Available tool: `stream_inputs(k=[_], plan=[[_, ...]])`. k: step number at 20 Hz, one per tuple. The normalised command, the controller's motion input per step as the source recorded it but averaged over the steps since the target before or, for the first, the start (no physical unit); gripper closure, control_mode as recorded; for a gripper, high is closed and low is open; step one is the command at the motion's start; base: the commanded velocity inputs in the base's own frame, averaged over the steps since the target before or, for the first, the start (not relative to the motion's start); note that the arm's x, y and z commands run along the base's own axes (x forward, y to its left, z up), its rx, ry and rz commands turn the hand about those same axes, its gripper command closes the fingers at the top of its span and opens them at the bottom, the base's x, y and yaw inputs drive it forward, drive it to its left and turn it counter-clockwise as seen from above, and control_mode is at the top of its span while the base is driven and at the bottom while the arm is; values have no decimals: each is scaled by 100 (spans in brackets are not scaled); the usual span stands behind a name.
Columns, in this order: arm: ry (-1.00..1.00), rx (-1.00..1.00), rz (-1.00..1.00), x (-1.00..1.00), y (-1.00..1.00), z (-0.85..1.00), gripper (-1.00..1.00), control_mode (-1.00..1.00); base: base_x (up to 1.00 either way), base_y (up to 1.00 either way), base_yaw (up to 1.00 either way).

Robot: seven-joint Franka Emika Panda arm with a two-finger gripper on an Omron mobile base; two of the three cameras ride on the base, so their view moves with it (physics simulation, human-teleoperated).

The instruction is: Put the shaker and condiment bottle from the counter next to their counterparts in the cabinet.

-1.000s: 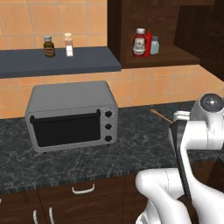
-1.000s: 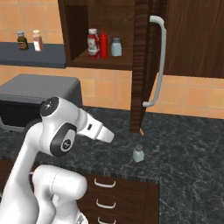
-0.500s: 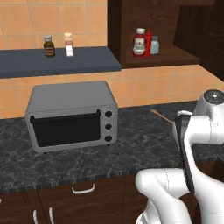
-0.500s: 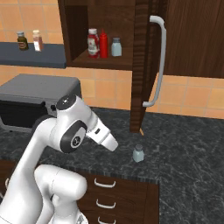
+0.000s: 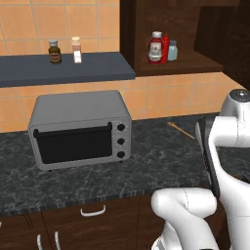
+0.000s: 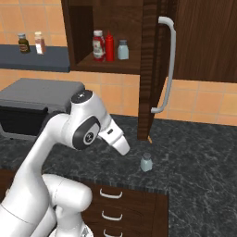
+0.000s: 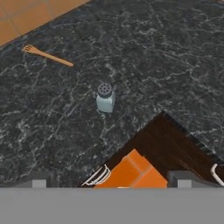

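Tool empty above the tabletop, half the job done as we judge it.

We see the tool (image 7: 112, 186) with its two tips spread wide apart and nothing between them, looking down at the tabletop (image 6: 199, 152). The cabinet (image 6: 139, 41) stands open, and on its shelf the condiment bottle (image 6: 98, 45) already sits just beside the slim red squeeze bottle (image 6: 109, 46), with the counterpart shaker (image 6: 122, 49) near them. That part we count as finished. The shaker (image 7: 105, 98) is left: it stands upright on the stone, near the cabinet door's lower edge, well apart from a wooden fork (image 7: 47, 55). We have yet to grasp it.
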Motion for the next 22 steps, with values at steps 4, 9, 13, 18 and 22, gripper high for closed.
stream_inputs(k=[4,9,13,18,22], plan=[[-20,0,0,0,0,-20,-100,-100,0,0,0],[-17,0,0,0,-1,-17,-100,-100,0,0,0],[-7,0,0,4,-9,-19,-100,-100,0,0,0],[0,0,0,19,-17,-19,-100,-100,0,0,0],[0,0,0,22,-19,-14,-100,-100,0,0,0]])
